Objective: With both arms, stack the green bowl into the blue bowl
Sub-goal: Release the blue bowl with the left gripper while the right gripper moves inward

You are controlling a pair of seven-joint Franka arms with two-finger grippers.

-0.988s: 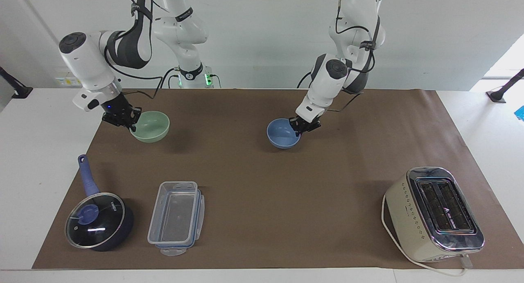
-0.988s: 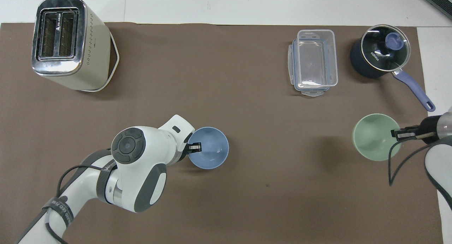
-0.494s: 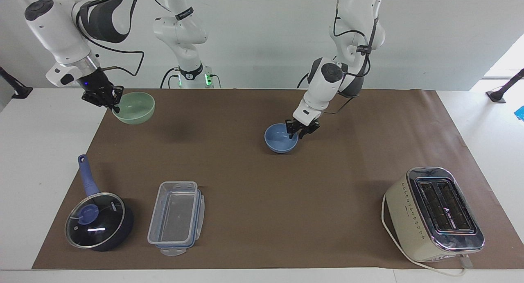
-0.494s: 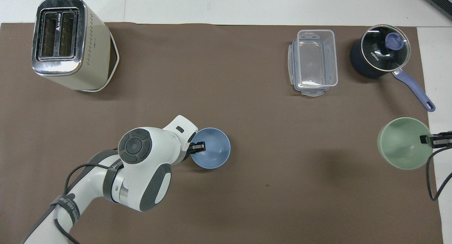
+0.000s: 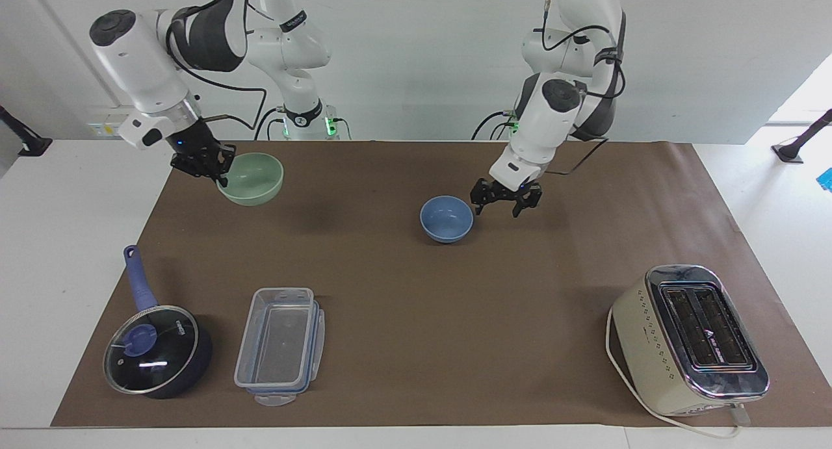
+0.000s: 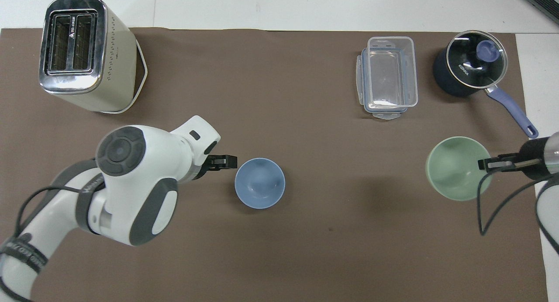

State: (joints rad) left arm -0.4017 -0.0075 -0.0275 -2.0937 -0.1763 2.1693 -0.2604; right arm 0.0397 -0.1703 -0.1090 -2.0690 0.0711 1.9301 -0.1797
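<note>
The green bowl hangs in the air over the right arm's end of the tabletop, pinched at its rim by the right claw, so its mouth stays up for stacking. The blue bowl sits upright on the tabletop near the middle, well apart from the green one. Just beside it hovers the left claw, fingers spread and holding nothing (likely out of the way of the incoming bowl).

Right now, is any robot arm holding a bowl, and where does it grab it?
Yes. The right pincer holds the green bowl by its rim, up in the air. The left pincer is open beside the blue bowl, holding nothing.
</note>
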